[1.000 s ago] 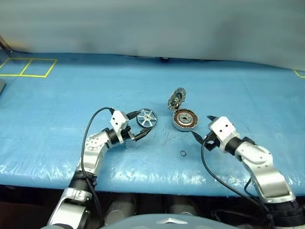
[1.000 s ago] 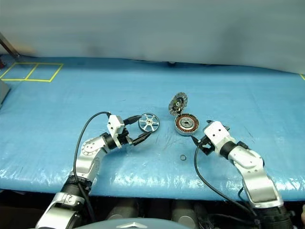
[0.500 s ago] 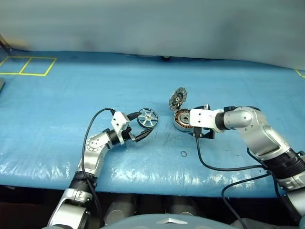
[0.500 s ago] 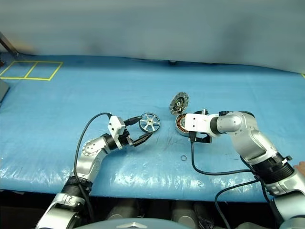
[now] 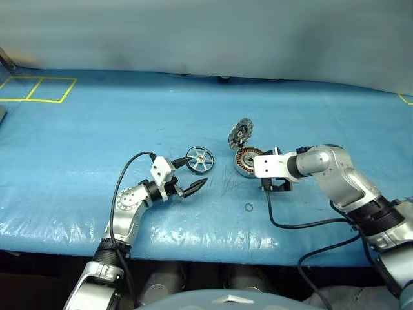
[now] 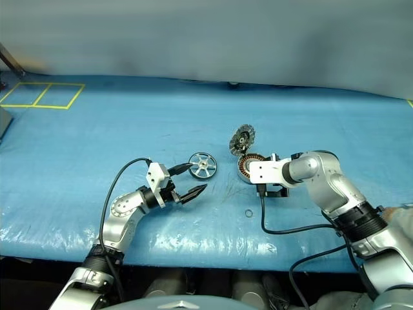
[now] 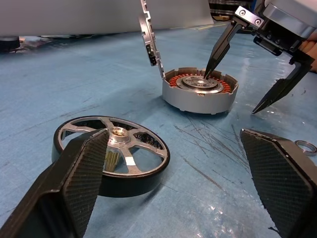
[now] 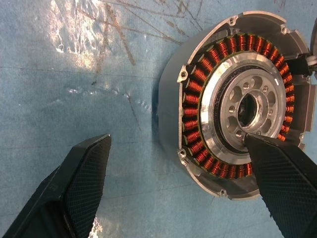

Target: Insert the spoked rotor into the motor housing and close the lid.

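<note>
The spoked rotor (image 5: 199,159) lies flat on the blue table just beyond my left gripper (image 5: 197,169), which is open and holds nothing. In the left wrist view the spoked rotor (image 7: 111,154) sits close to one finger (image 7: 74,183). To its right stands the motor housing (image 8: 198,114) with its copper windings showing. The lid (image 5: 241,134) is tilted up on the hinge at the housing's far side. My right gripper (image 8: 177,138) points down, open and astride the housing's wall. One fingertip (image 7: 208,69) is over the housing's hub, the other over the table.
A small dark ring (image 5: 248,207) lies on the table in front of the housing, near the front edge. Yellow tape squares (image 5: 35,90) mark the far left corner. The right arm's black cable (image 5: 284,223) loops over the table beside the ring.
My right arm has swung in from the housing's right, and its gripper has turned to point down over the housing. The left gripper has hardly moved. Rotor, housing and lid stay put.
</note>
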